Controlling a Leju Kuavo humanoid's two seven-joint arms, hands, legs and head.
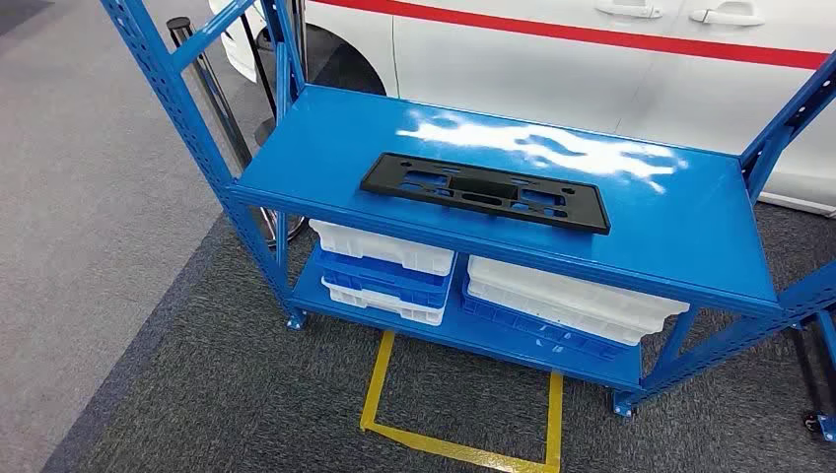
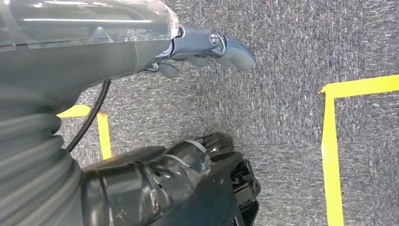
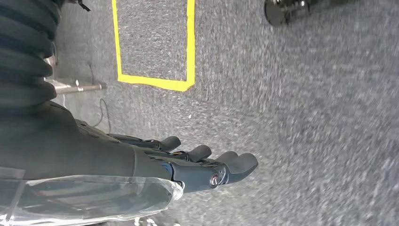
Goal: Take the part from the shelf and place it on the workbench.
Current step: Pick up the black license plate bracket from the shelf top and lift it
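You had a matt black flat plastic part (image 1: 485, 191) on a glossy blue painted metal shelf (image 1: 670, 222), white and blue smooth plastic trays (image 1: 383, 246) below, over rough grey carpet (image 1: 237, 394).

Bright, even overhead light fills the scene. White glare streaks lie across the far right of the shelf (image 1: 325, 148) top, just beyond the black part (image 1: 485, 190), which stays sharp. Shadows under the shelf are soft and faint. In the right wrist view the carpet (image 3: 306, 117) is smeared by motion blur. In the left wrist view the carpet is crisp; highlights streak the clear arm cover (image 2: 84, 21).
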